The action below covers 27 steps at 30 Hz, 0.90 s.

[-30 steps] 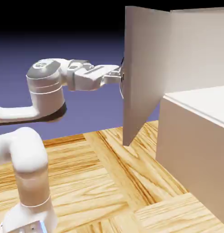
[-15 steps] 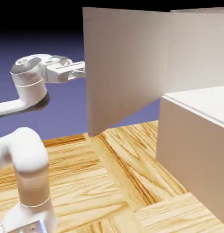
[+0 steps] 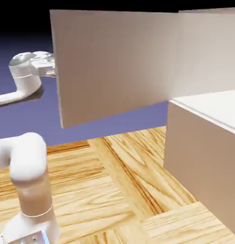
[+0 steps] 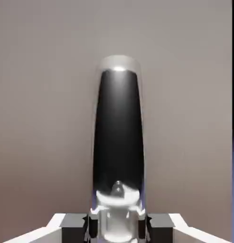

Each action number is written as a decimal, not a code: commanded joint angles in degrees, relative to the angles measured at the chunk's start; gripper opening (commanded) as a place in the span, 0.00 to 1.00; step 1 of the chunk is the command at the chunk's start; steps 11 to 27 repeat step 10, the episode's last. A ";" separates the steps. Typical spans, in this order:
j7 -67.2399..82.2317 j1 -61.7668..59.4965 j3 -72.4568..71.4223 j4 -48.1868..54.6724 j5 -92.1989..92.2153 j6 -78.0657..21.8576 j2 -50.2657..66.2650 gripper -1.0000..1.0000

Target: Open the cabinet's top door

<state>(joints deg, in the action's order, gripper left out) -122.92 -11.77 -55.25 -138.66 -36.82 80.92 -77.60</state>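
Nearest to us in the hand view, we see the claw point(image 4: 117, 227) at six o'clock, its two grey fingertips point(image 4: 73, 224) pressed against either side of the handle point(image 4: 118, 137), so it is closed on that handle. The handle reads as a glossy dark bar with a bright metallic sheen along its edges and at its rounded top, running from the claw straight up toward twelve o'clock. Behind it the top door point(image 4: 42, 118) fills almost the whole view as a flat, smooth, beige-grey panel; a thin strip of blue-violet backdrop shows at its three o'clock edge. In the exterior view we see the wooden counter point(image 3: 114, 190) at six o'clock and the white arm point(image 3: 26, 186) rising at seven o'clock, its wrist reaching the door's free edge at about ten o'clock, where the panel hides the claw. The top door point(image 3: 114, 66) stands swung wide open, a large plain tan rectangle, hinged to the cabinet point(image 3: 205, 157) toward two o'clock. The cabinet's lower body sits at four o'clock, a pale smooth box.
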 commanded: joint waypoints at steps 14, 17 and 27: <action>2.58 -17.09 -10.40 20.33 5.76 -14.81 2.21 0.00; 2.58 -17.09 -10.40 20.33 5.76 -14.81 2.21 0.00; 2.58 -17.09 -10.40 20.33 5.76 -14.81 2.21 0.00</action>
